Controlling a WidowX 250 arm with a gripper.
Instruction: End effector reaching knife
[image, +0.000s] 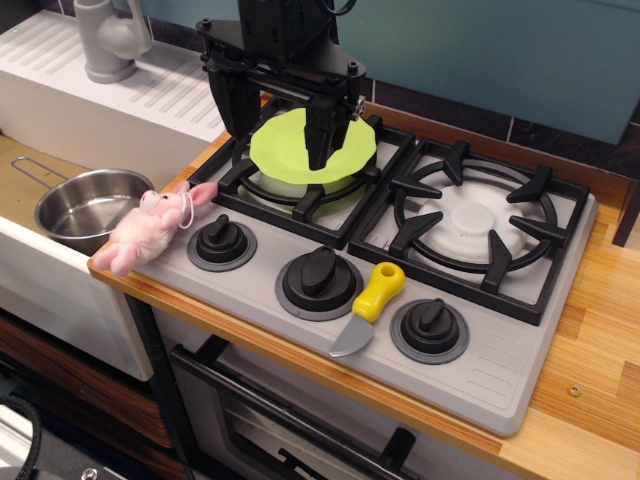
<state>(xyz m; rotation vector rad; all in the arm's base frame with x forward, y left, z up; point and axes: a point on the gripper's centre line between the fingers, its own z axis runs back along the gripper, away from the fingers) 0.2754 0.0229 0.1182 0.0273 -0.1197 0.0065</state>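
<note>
Knife, a small toy with a chunky yellow handle and short rounded grey blade, lies flat on the grey stove panel between the middle knob and right knob. Its long axis runs near-left to far-right, blade pointing toward the near edge. Well apart, the black hand hangs over the far-left burner, above the lime-green plate, fingers spread and holding nothing.

Toy knife: chunky yellow plastic handle, short rounded grey blade. Lies flat on the grey front panel of the toy stove, between the middle and right black knobs, just beside the right one. Handle points up toward the burners; blade tip points down-left toward the front edge. Nothing grips it.
</note>
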